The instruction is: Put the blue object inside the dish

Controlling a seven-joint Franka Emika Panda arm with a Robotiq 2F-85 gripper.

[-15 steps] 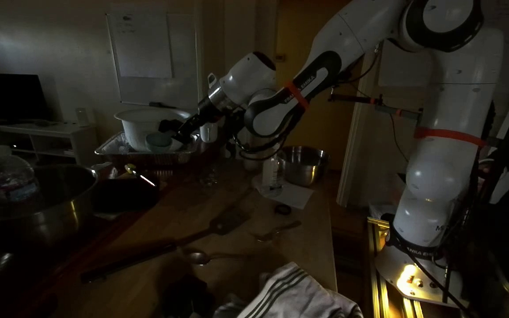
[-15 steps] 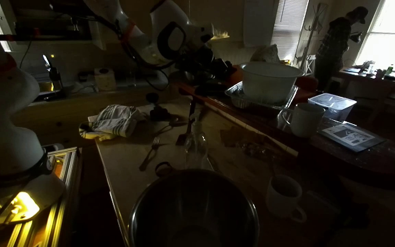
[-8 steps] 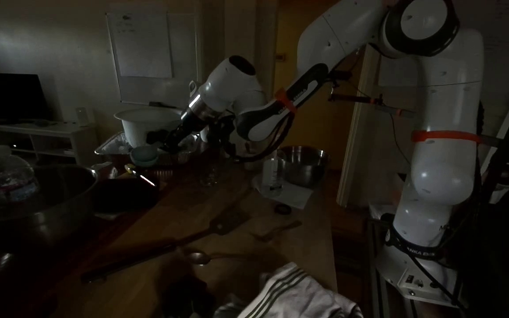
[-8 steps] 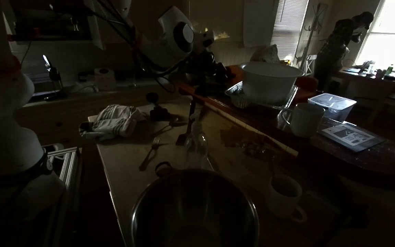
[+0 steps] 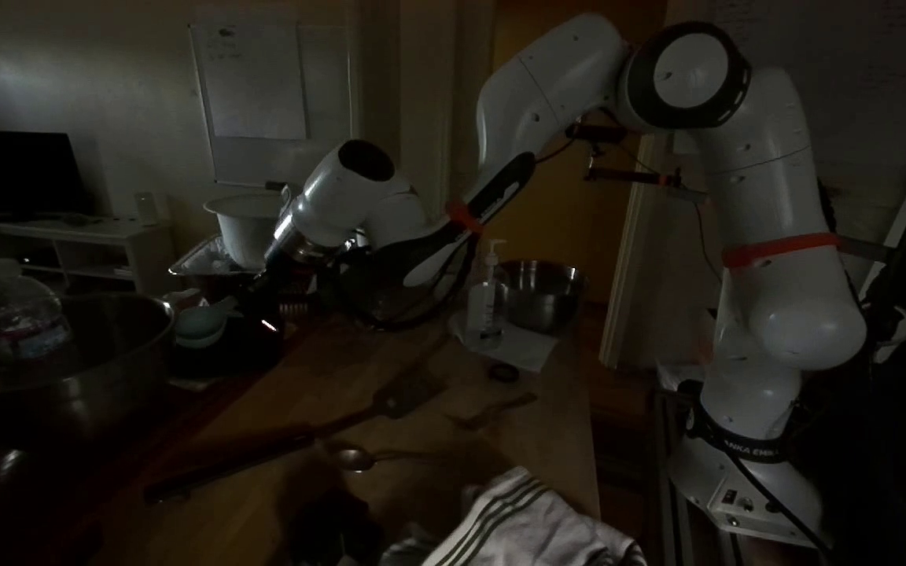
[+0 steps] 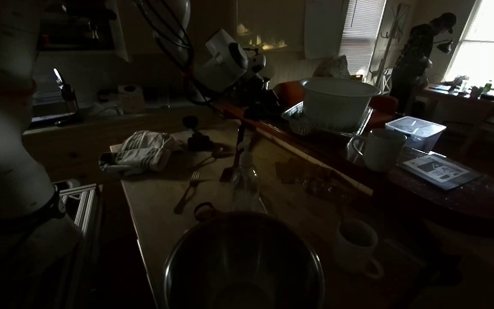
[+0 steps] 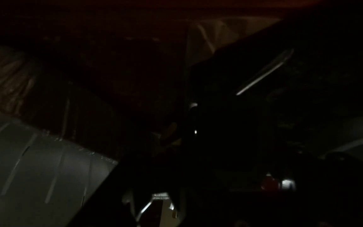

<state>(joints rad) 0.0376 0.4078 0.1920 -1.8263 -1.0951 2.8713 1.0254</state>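
Fingers (image 5: 248, 292) are dark, the gap between them hidden, but they look clamped on the edge of the blue object (image 5: 203, 324), a small bowl-like piece tilted at their tips. It is just beside the large steel bowl (image 5: 107, 389); contact cannot be told. Beyond: white tub (image 5: 242, 236) in foil tray (image 5: 200, 261). Farther, wooden surface (image 5: 327, 369) with spatula (image 5: 402, 397), spoon (image 5: 355, 460), pump bottle (image 5: 486, 314). Farthest: person (image 6: 416, 56) near window (image 6: 491, 47).
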